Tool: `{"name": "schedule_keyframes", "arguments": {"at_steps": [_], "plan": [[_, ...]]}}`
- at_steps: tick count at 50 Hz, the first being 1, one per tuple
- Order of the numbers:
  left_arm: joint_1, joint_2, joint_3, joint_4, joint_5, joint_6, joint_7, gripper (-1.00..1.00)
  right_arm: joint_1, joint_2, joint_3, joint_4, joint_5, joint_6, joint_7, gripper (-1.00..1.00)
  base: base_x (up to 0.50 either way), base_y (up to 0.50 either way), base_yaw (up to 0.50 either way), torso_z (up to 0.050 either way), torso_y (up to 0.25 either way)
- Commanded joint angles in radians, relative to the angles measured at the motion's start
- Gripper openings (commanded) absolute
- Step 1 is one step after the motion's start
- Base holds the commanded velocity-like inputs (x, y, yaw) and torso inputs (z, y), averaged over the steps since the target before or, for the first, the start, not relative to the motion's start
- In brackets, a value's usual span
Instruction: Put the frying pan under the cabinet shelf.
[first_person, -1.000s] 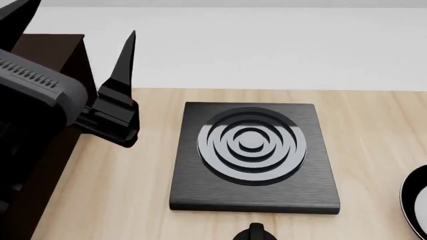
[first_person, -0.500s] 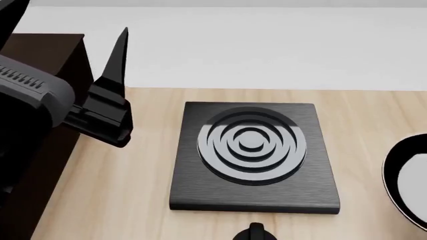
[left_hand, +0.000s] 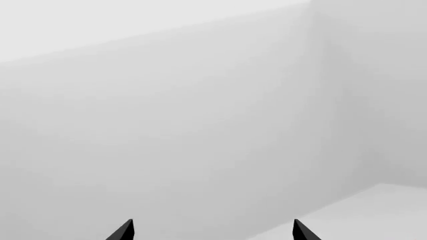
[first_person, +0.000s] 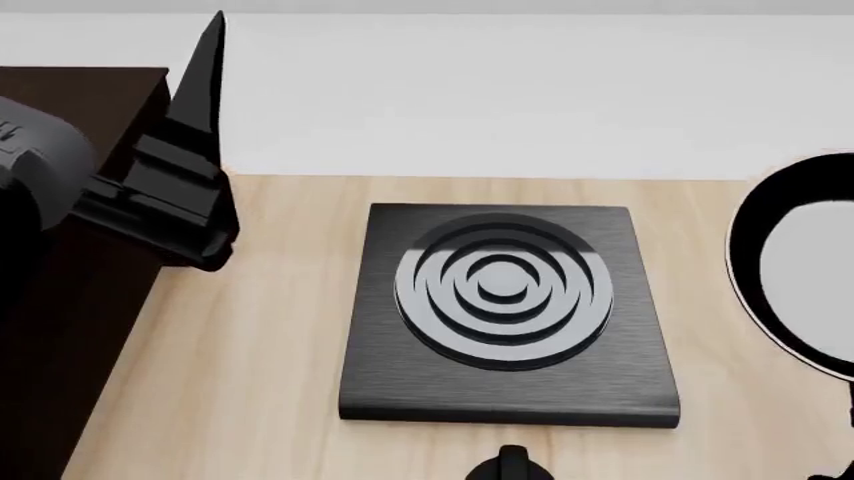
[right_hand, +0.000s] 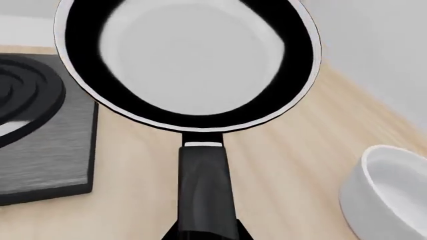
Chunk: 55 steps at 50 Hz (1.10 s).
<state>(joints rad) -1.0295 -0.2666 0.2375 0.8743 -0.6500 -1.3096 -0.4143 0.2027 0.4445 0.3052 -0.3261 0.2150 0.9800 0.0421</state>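
Note:
The frying pan (first_person: 806, 268), black with a pale glossy inside and a thin light rim, hangs above the table at the right edge of the head view, partly cut off. In the right wrist view the frying pan (right_hand: 187, 60) fills the upper half, and my right gripper (right_hand: 205, 234) is shut on its black handle (right_hand: 203, 180). The cabinet shelf (first_person: 74, 330) is the dark brown block at the far left. My left gripper (left_hand: 212, 230) is open, empty, facing a blank wall. One of its fingers (first_person: 203, 90) points up beside the cabinet.
A square black plate with concentric rings (first_person: 507, 310) lies mid-table between pan and cabinet. A white round bowl (right_hand: 393, 195) stands to the right of the pan's handle. A small black knob (first_person: 511, 463) sits at the wooden table's (first_person: 267, 380) near edge.
The pan has risen and moved left, further into the head view. My left gripper has drifted left and upward, toward the cabinet.

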Motion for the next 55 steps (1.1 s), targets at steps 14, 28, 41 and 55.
{"name": "schedule_keyframes", "arguments": {"at_steps": [14, 28, 41, 55], "plan": [[-0.089, 0.005, -0.129, 0.028, -0.099, -0.113, -0.020, 1.00, 0.136, 0.074, -0.115, -0.266, -0.003, 0.236, -0.013, -1.00, 0.00, 0.00, 0.00, 0.000, 0.001], [-0.144, 0.002, -0.236, 0.058, -0.182, -0.199, -0.048, 1.00, 0.267, 0.113, -0.201, -0.369, 0.035, 0.414, -0.024, -1.00, 0.00, 0.00, 0.00, 0.001, 0.001], [-0.120, -0.018, -0.284, 0.073, -0.238, -0.189, -0.075, 1.00, 0.487, 0.228, -0.335, -0.355, 0.441, 0.590, 0.226, -1.00, 0.00, 0.00, 0.00, 0.000, 0.002], [-0.175, -0.033, -0.383, 0.076, -0.428, -0.252, -0.184, 1.00, 0.669, 0.286, -0.438, -0.260, 1.010, 0.580, 0.630, -1.00, 0.00, 0.00, 0.00, 0.001, 0.001]]}}
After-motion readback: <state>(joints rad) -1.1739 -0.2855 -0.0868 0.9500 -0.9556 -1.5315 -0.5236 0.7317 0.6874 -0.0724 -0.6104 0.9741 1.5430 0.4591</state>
